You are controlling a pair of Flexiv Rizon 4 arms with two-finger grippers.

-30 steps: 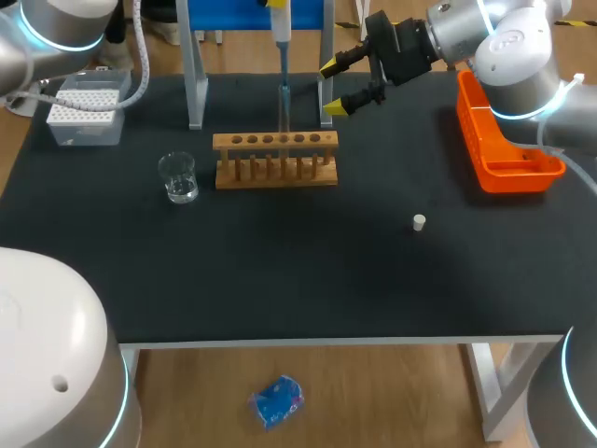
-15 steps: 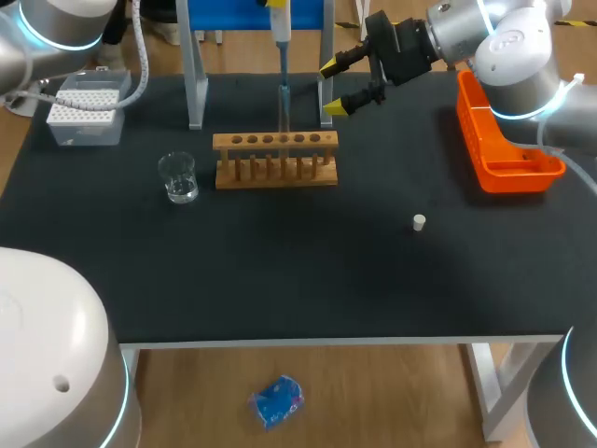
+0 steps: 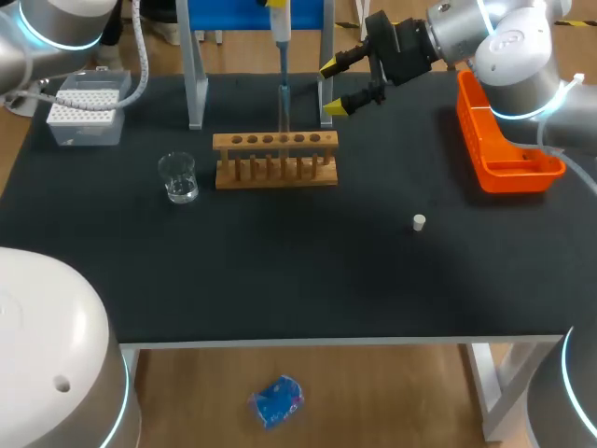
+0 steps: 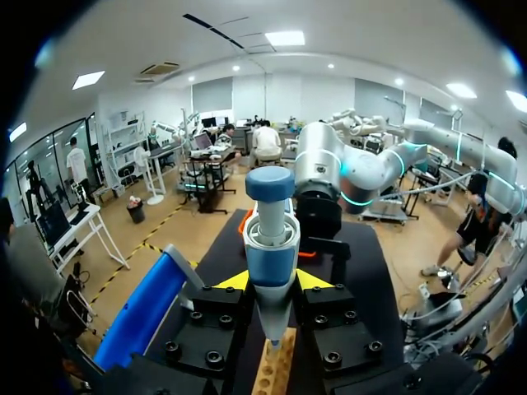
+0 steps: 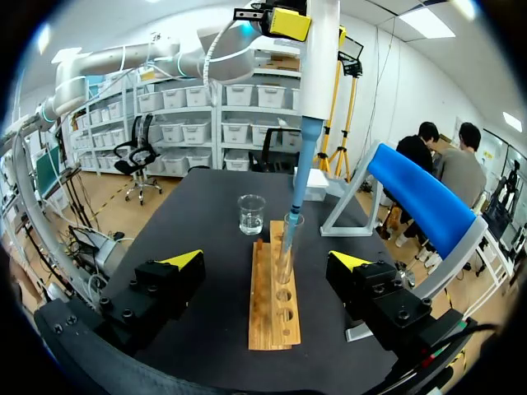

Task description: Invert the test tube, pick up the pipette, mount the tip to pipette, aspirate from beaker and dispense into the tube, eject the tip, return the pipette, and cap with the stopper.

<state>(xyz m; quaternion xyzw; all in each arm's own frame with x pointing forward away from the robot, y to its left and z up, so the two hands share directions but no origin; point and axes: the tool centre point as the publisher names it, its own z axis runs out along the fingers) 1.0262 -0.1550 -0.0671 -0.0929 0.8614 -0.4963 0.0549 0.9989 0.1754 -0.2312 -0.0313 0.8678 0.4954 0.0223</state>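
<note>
My left gripper is shut on the blue and white pipette, holding it upright over the wooden rack. The pipette has its tip down inside the clear test tube, which stands in the rack. From the right wrist view, my left gripper shows high on the pipette. Behind the rack's right end hovers my right gripper, open and holding nothing; in its own view my right gripper straddles the rack from a distance. A glass beaker stands left of the rack. The white stopper lies at the right.
A white tip box sits at the back left. An orange bin is at the back right, under my right arm. The grey legs of the blue-topped pipette stand rise behind the rack.
</note>
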